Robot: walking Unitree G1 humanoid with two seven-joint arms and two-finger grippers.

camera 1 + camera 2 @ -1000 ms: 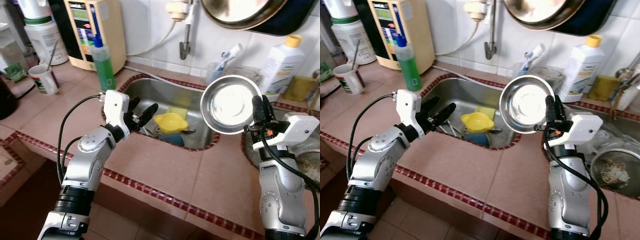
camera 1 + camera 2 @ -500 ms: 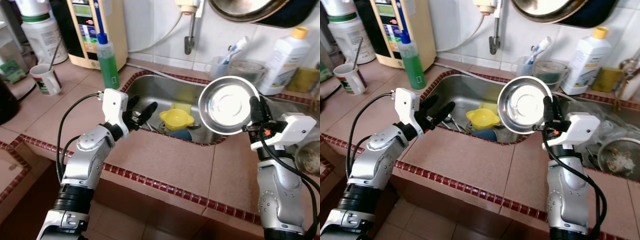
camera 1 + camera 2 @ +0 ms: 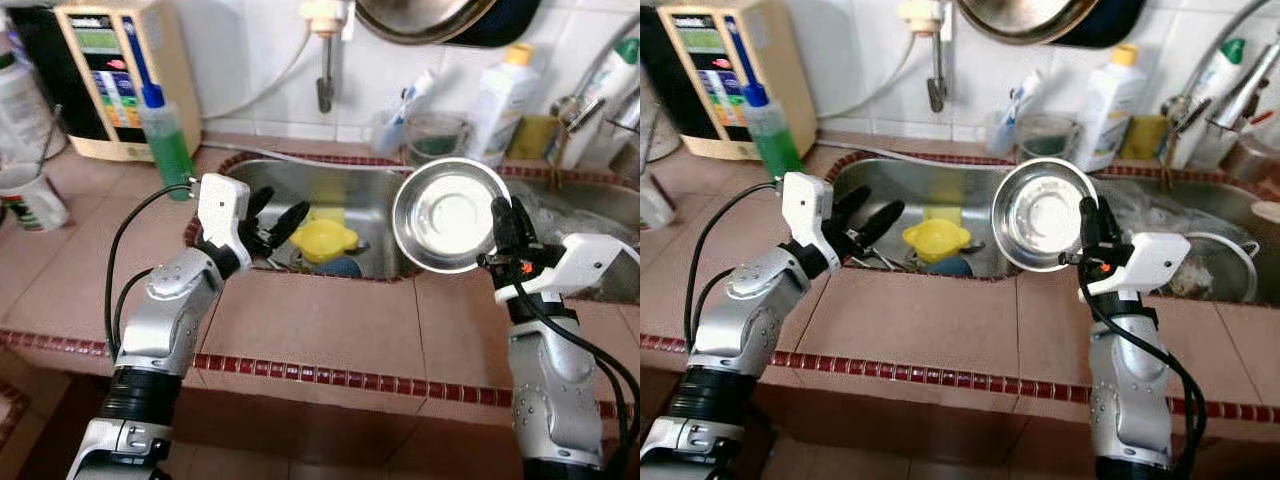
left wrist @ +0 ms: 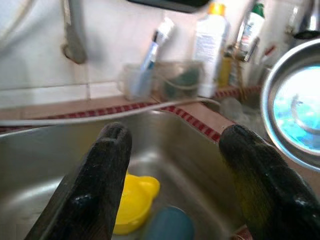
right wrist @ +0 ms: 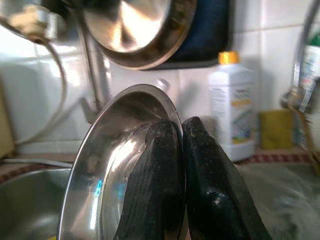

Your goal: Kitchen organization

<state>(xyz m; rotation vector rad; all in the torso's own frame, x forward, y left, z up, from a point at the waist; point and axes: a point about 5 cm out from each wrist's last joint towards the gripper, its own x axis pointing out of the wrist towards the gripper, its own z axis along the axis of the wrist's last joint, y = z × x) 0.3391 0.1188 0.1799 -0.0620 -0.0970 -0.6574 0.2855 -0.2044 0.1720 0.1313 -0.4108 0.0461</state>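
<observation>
Both arms move along as the head camera swings rightward, bringing a strainer bowl (image 3: 1220,268) in at 3 o'clock. Right hand (image 3: 497,222) pinches the steel bowl (image 3: 450,214) by its rim, upright above the tiled surface (image 3: 330,325); its wrist view shows the fingers closed together. Left hand (image 3: 272,222), fingers spread and empty, hovers over the sink (image 3: 375,195), the yellow bowl (image 3: 323,240) at its 3 o'clock.
</observation>
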